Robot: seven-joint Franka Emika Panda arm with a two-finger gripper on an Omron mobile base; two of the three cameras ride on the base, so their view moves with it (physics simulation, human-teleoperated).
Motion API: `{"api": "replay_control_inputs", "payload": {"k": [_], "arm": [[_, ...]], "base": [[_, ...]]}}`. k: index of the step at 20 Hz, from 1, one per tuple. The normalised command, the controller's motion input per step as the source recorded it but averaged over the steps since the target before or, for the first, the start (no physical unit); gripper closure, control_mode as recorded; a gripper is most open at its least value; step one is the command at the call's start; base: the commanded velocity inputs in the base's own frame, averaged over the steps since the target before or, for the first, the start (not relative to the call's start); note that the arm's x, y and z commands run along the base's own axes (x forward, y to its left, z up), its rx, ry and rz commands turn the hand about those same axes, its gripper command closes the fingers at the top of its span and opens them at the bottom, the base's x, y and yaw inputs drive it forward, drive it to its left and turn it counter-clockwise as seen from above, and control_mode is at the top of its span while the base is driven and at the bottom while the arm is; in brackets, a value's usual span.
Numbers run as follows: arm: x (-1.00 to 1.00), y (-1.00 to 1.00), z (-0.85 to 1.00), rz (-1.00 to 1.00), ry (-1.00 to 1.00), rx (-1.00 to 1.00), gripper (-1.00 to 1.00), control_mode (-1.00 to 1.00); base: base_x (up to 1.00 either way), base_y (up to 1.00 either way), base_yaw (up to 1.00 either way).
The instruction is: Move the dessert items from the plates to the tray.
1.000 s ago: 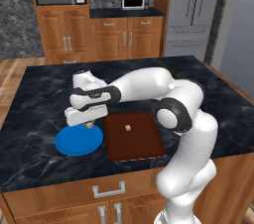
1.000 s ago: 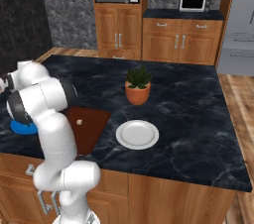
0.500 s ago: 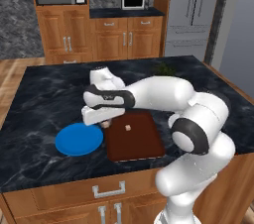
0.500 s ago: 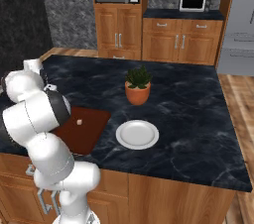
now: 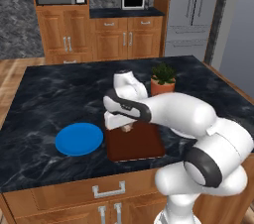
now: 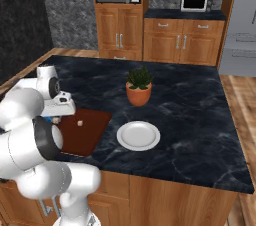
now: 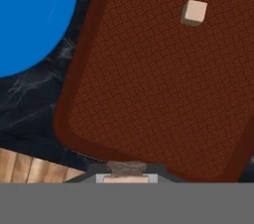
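1. The gripper (image 5: 124,125) hangs over the tray (image 7: 149,94), above its part nearest the blue plate (image 5: 78,139). The jaws are closed on what looks like the second cube (image 7: 126,168), a small tan bit pinched between the tips in the hand view.
2. The first cube (image 7: 194,12) already lies on the tray, toward the tray's far side and apart from the gripper.
3. Both plates look bare. The blue plate lies just beside the tray's left edge, and the white plate (image 6: 138,135) lies near the tray's right side without touching it.
4. Risk: the held cube sits close to the tray's rim on the blue-plate side. Released from here, it could bounce or roll over the low rim onto the counter (image 5: 44,99).
5. Risk: the cube is tiny. A release from above the tray could make it tumble, so lowering first looks safer.
6. Risk: if the grip is shallow, the cube may slip out during any sideways move. I can't tell how deep it sits between the tips.
7. Risk: a descent toward the tray's far side could knock the first cube.
8. The plant pot (image 6: 139,93) stands behind the tray to the right, well apart, and is no obstacle.
9. Nothing stands between the gripper and the tray surface below it.
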Motion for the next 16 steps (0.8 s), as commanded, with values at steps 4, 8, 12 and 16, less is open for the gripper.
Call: {"api": "replay_control_inputs", "payload": {"k": [4,8,12,16], "arm": [[-0.15,-0.64,0.00,0.00,0.00,0.00,1.00,-1.00],[0.00,-0.44,-0.01,0.00,0.00,0.00,1.00,-1.00],[0.00,-0.31,-0.14,0.00,0.00,0.00,1.00,-1.00],[0.00,-0.06,-0.19,0.00,0.00,0.00,1.00,-1.00]], "base": [[0.00,0.00,0.00],[0.00,0.00,0.00],[0.00,0.00,0.00],[0.00,0.00,0.00]]}}
